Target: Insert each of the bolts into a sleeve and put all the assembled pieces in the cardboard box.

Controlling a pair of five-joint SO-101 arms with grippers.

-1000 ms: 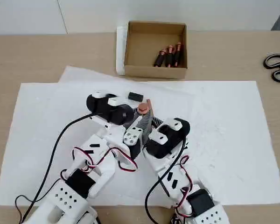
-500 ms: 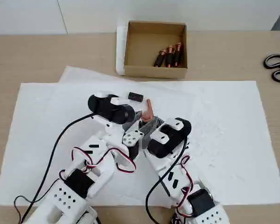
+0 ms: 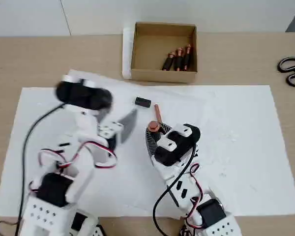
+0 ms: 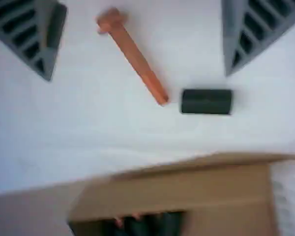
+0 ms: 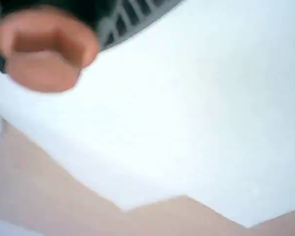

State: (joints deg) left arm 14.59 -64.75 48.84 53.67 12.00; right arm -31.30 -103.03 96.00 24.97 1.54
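Observation:
An orange bolt lies flat on the white paper, close to my right gripper, which holds another bolt upright in a sleeve. A black sleeve lies just beyond the bolt's tip, toward the cardboard box. In the left wrist view the bolt and the sleeve lie loose below my open left gripper, whose grey fingers stand wide apart. That left gripper hangs to the left of the bolt, holding nothing. Three assembled pieces lie in the box.
A large white paper sheet covers the wooden table. Scissors lie at the far right edge. The box's near wall stands just past the sleeve.
My left arm has swung away to the left and its gripper has left the bolt. The bolt, tilted upright between the two grippers before, now sits in its sleeve in my right gripper.

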